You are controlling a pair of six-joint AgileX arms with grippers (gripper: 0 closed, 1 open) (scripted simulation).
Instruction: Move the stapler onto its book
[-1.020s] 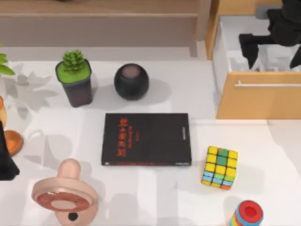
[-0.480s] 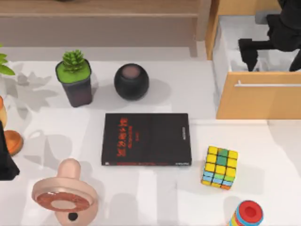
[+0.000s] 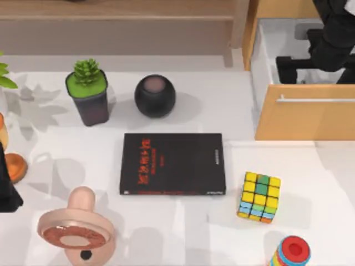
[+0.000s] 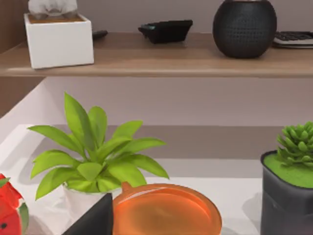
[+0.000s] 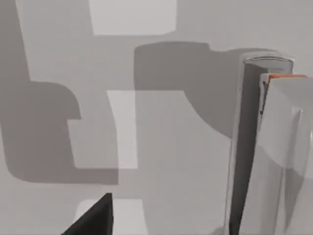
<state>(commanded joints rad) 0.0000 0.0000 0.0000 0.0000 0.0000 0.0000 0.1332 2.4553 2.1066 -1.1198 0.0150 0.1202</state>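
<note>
With the right gripper (image 3: 299, 64) reaching into the open drawer (image 3: 305, 111) beyond the book (image 3: 173, 163), finger state indeterminable, the stapler (image 5: 266, 147) there awaits alignment and grasping.

Matte black right arm (image 3: 333, 39), blocky angular links (no markings visible), black left arm (image 3: 8, 191), wedge-shaped edge

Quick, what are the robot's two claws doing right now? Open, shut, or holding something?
Right gripper: down in the open drawer at the table's right; open or shut cannot be told.
Left gripper: parked at the table's left edge; cannot be told.
</note>
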